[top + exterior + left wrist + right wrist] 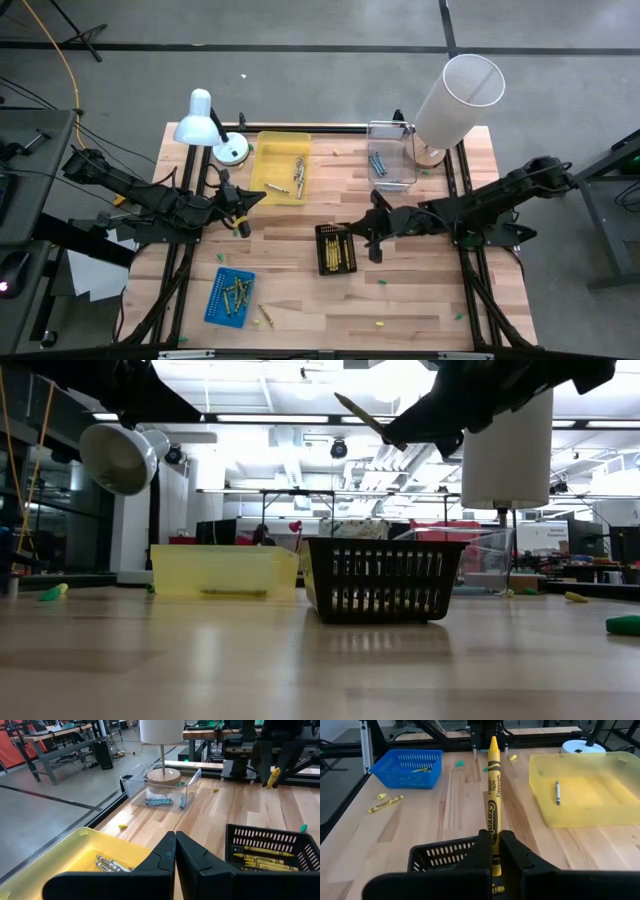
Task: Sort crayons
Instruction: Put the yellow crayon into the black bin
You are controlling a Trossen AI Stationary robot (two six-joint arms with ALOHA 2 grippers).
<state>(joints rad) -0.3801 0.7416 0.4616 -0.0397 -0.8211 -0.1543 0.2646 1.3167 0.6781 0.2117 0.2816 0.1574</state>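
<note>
Yellow crayon (493,795) pinched in my right jaws (492,851), held over the black basket (336,248).

I grip the crayon low on its shaft, tip pointing away, so it can drop lengthwise among the yellow crayons already lying in the black basket; I judge this the release step. My right jaws hang just past the basket's far-right rim as the high view shows it, the lamp (455,100) and clear tray (391,160) with bluish-grey crayons behind them. My left jaws (175,851) are pressed together, empty, by the near-left corner of the yellow tray (281,166) of grey crayons. The blue basket (230,295) sits toward the table's (420,300) near edge, one loose crayon beside it. Open boards around the black basket leave room to retreat.
</note>
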